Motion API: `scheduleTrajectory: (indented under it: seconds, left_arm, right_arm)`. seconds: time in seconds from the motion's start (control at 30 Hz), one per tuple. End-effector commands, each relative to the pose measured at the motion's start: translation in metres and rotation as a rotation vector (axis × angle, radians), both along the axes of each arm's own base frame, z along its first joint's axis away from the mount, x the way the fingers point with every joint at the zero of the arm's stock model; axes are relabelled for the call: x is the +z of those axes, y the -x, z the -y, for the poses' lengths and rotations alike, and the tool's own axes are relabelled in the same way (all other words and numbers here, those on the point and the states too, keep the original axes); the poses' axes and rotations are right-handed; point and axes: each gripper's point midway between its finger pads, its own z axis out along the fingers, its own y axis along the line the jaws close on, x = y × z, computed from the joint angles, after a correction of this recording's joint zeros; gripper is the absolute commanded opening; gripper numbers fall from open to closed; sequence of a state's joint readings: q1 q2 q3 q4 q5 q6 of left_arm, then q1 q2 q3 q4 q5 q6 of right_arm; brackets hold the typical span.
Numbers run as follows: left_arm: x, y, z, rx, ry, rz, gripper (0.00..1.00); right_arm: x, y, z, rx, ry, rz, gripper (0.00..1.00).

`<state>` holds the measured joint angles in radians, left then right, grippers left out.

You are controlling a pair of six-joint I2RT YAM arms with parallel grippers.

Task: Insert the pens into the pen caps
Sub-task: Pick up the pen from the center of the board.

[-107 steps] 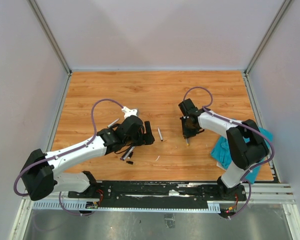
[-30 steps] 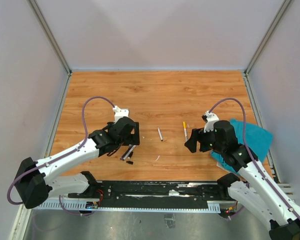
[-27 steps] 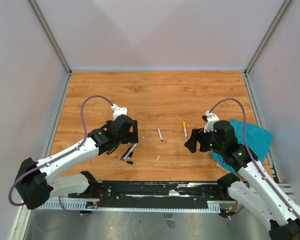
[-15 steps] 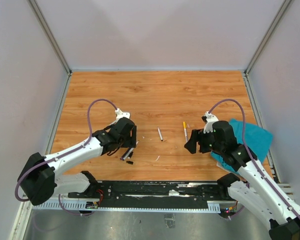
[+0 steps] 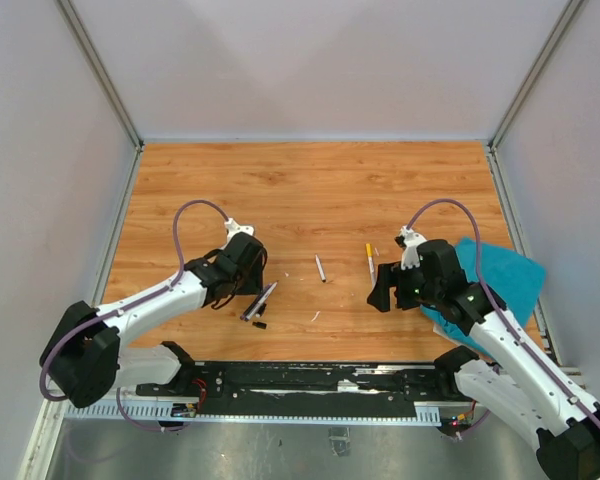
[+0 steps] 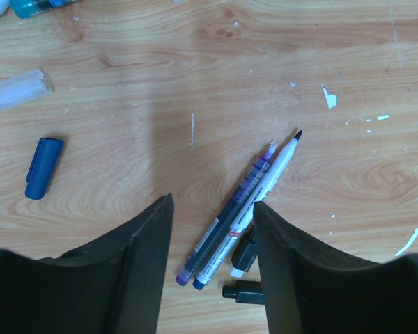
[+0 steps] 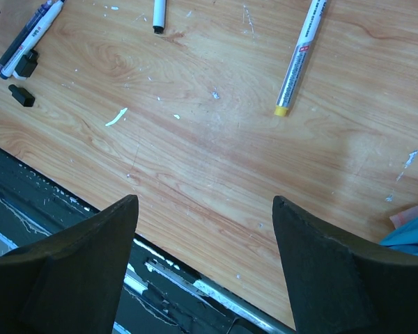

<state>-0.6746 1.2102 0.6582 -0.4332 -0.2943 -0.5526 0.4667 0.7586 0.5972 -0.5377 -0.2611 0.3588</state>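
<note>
The left gripper [image 6: 212, 209] hangs low over the wood with its jaws apart. They stand narrower than a second ago, and the wrist has drawn slightly in towards the near left. Between the jaws lie the near ends of two pens, side by side and touching: a dark pen [image 6: 226, 224] and a white pen [image 6: 259, 202], its black tip pointing away. Neither finger touches them. A black cap [image 6: 245, 254] sits just beside the white pen's near end, and a second black cap [image 6: 242, 293] lies nearer still. Left of the jaws, apart, lies a blue cap [image 6: 43, 167], with a clear tube [image 6: 14, 90] beyond it.

Mid-table a grey pen [image 5: 320, 268] lies alone, as before, with a white scrap [image 5: 315, 316] nearer the front. A yellow-tipped pen [image 5: 369, 260] lies free on the wood. A few seconds ago the right gripper stood over that spot.

The right gripper [image 5: 385, 290] has since drawn back towards its base and hovers just near of that pen, fingers spread wide with nothing between them. The teal cloth [image 5: 500, 280], half hidden earlier, shows at the right edge.

The table [image 5: 310, 180] is bare wood from the pens to the back wall [image 5: 320, 70]. Side walls close both flanks, and the black rail [image 5: 320, 380] bounds the front.
</note>
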Motion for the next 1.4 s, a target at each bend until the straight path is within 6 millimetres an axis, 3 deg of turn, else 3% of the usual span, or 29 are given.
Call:
scheduleTrajectory:
  seconds: [0.0, 0.63, 0.8, 1.0, 1.37]
  left_arm:
    - [-0.006, -0.003, 0.003, -0.034, 0.025, -0.014, 0.52]
    - [-0.027, 0.002, 0.011, -0.094, 0.005, -0.099, 0.42]
    - [-0.018, 0.0, 0.015, -0.108, 0.022, -0.075, 0.42]
    - [0.004, 0.003, 0.039, -0.202, 0.077, -0.018, 0.42]
    - [-0.014, 0.01, 0.049, -0.257, 0.03, -0.063, 0.38]
  right_arm:
    - [0.01, -0.004, -0.002, 0.026, -0.004, 0.019, 0.78]
    - [0.006, -0.006, -0.002, 0.045, 0.011, 0.022, 0.79]
    - [0.007, -0.006, -0.002, 0.046, 0.009, 0.026, 0.79]
    - [0.007, -0.006, -0.002, 0.044, 0.009, 0.027, 0.8]
    - [0.004, -0.005, -0.004, 0.056, 0.011, 0.011, 0.8]
